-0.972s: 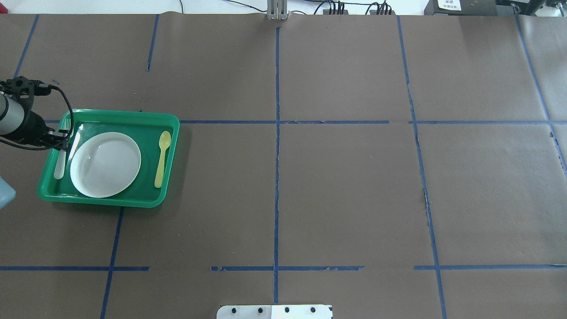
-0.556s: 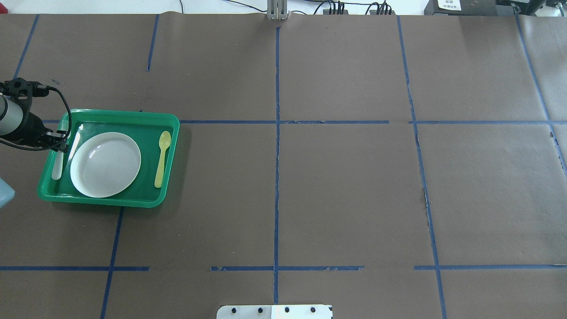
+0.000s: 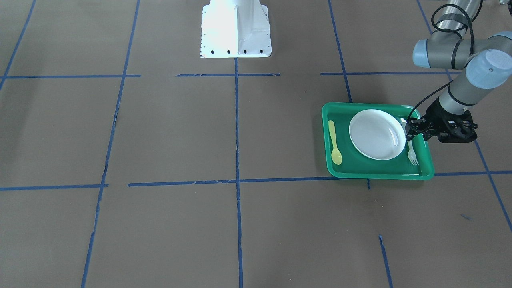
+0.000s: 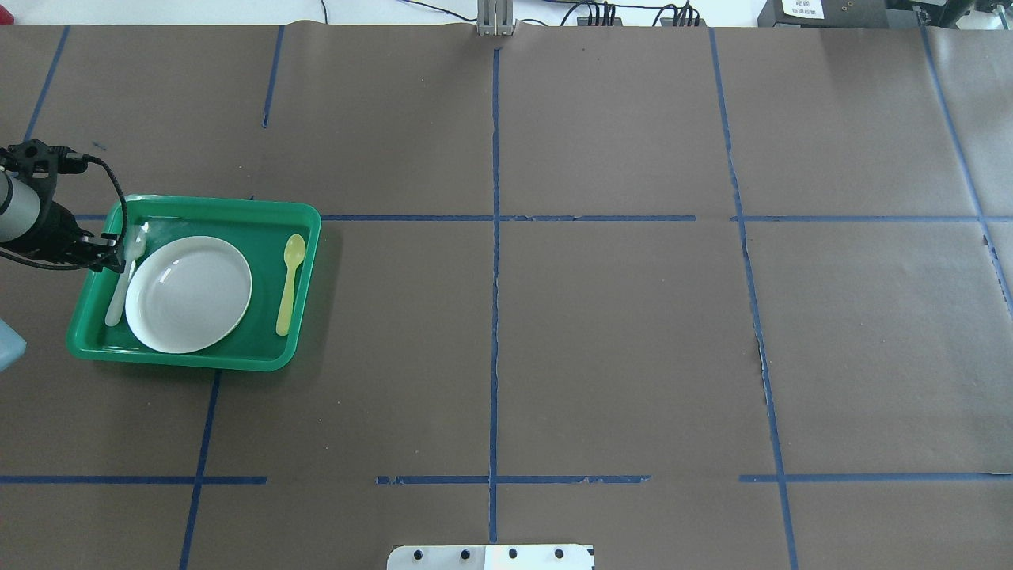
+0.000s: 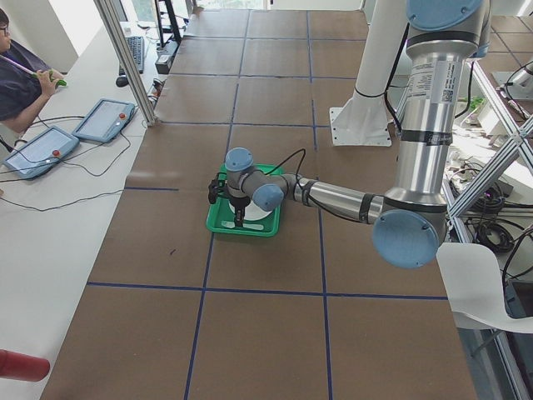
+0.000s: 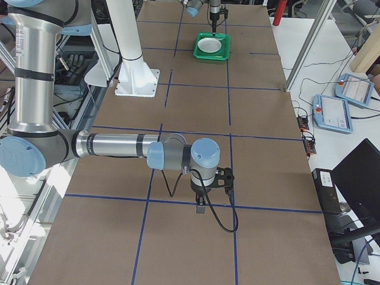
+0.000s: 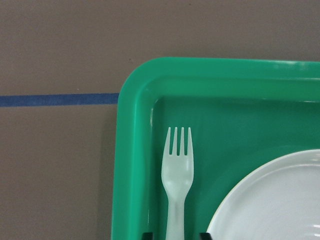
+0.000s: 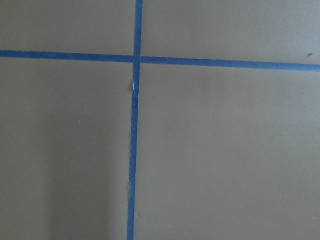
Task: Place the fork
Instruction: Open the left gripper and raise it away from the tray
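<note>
The pale fork (image 4: pixel 120 294) lies in the green tray (image 4: pixel 198 362), in the strip between the tray's left wall and the white plate (image 4: pixel 188 294), tines toward the far side. The left wrist view shows the fork (image 7: pixel 177 175) flat on the tray floor (image 7: pixel 130 150) beside the plate (image 7: pixel 270 200). My left gripper (image 4: pixel 117 252) is open, its two fingertips on either side of the handle with gaps. It shows in the front view (image 3: pixel 410 132) over the fork (image 3: pixel 412 154). My right gripper (image 6: pixel 200 208) points down at bare table far away; I cannot tell whether it is open or shut.
A yellow spoon (image 4: pixel 289 285) lies in the tray on the plate's right. The tray (image 3: pixel 326 140) sits near the table's left end. The white robot base (image 3: pixel 236 28) stands at the near middle edge. Blue tape lines cross the brown table.
The left gripper has barely moved. The fork has shifted from lying along the tray's left wall to slanting, its tines nearer the plate's far edge.
</note>
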You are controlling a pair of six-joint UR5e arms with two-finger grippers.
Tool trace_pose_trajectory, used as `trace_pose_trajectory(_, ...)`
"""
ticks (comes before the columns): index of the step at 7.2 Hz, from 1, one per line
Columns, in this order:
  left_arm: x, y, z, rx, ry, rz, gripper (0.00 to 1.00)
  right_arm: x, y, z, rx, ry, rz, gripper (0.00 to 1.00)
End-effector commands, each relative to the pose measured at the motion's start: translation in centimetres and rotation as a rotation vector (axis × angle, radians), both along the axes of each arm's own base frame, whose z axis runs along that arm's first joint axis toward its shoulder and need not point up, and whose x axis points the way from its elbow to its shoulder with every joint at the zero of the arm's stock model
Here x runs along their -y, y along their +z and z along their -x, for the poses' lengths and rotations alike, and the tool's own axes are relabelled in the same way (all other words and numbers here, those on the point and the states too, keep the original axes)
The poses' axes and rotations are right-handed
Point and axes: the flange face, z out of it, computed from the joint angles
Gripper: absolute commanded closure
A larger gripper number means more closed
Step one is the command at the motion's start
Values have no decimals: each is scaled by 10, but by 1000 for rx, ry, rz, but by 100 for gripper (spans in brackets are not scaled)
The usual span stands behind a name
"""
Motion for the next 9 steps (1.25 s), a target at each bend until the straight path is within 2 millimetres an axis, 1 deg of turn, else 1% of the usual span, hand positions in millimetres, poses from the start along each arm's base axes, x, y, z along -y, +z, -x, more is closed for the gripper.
trace_pose_trajectory(1,4,-38,10,-36,-18,-52,0,0,0,0,0,0,0,0)
trace_pose_trajectory(2,9,-53,36,-63,-51,-62,0,0,0,0,0,0,0,0)
trace_pose_trajectory(3,14,-71,61,-72,-45,-83,0,0,0,0,0,-1,-1,0)
trace_pose_trajectory(4,23,-83,106,-13,8,-166,0,0,0,0,0,-1,-1,0)
trace_pose_trajectory(5,36,-81,137,48,76,-208,0,0,0,0,0,-1,-1,0)
trace_pose_trajectory(6,52,-76,194,112,134,-252,0,0,0,0,0,0,0,0)
trace_pose_trajectory(7,55,-43,250,129,132,-227,0,0,0,0,0,0,0,0)
trace_pose_trajectory(8,45,8,284,36,107,-136,0,0,0,0,0,0,0,0)
trace_pose_trajectory(9,-2,68,292,-30,117,-62,0,0,0,0,0,0,0,0)
